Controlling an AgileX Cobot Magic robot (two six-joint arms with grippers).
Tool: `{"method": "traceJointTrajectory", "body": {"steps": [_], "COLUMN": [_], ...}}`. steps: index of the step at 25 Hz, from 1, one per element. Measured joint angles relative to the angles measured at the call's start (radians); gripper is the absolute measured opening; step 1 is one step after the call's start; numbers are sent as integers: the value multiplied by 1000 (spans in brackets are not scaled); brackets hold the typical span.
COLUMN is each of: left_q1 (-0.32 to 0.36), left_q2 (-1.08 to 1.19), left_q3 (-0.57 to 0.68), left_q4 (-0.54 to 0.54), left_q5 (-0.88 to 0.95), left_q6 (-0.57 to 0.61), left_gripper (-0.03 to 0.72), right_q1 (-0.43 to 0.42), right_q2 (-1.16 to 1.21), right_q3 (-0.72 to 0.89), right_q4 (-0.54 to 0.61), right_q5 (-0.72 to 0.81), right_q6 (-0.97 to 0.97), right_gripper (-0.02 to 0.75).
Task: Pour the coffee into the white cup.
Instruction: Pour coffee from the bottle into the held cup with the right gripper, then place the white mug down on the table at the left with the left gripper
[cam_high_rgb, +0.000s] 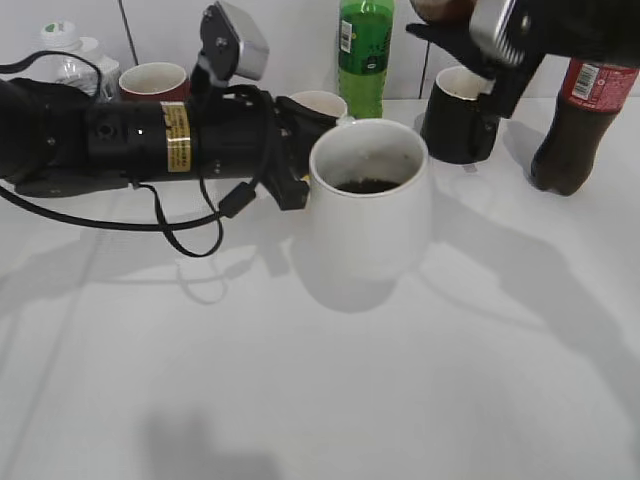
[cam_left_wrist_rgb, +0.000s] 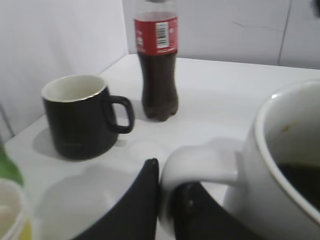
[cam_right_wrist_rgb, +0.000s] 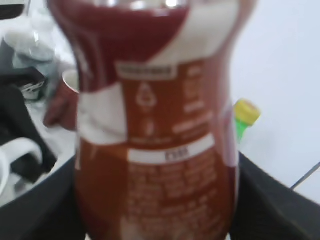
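Observation:
The white cup (cam_high_rgb: 370, 205) is held in the air over mid-table with dark liquid at its bottom. My left gripper (cam_high_rgb: 297, 165) is shut on its handle (cam_left_wrist_rgb: 200, 162), one finger outside, one inside the loop. My right gripper (cam_right_wrist_rgb: 157, 210) is shut on the coffee bottle (cam_right_wrist_rgb: 157, 125), which fills the right wrist view with its red-and-white label. In the exterior view the right gripper (cam_high_rgb: 480, 40) is high at the back right, above the table, and only a bit of the bottle (cam_high_rgb: 440, 8) shows at the top edge.
A dark mug (cam_high_rgb: 458, 115) and a cola bottle (cam_high_rgb: 575, 125) stand at the back right. A green bottle (cam_high_rgb: 363, 55), a yellow paper cup (cam_high_rgb: 320, 103), a red cup (cam_high_rgb: 153, 80) and a clear bottle (cam_high_rgb: 65, 55) stand along the back.

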Motion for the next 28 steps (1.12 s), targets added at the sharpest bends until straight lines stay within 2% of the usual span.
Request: {"method": "traceJointTrajectory", "body": {"steps": [6, 8, 20, 28], "left_q1": [55, 83, 301, 426], "left_q2": [-42, -65, -200, -273], "left_q3": [8, 24, 231, 353], "left_q4": [2, 1, -8, -61], "left_q5": [16, 15, 24, 24], "left_q6": [0, 0, 0, 46], "left_gripper": [45, 45, 45, 45], "right_q1": [0, 0, 0, 0], "right_q2": [0, 0, 0, 0], "right_q3": [0, 0, 0, 0], "right_q4": [4, 5, 5, 5], "right_q5": [-4, -3, 8, 9], "right_q6": [487, 569, 622, 622], "right_gripper": [532, 532, 532, 532]}}
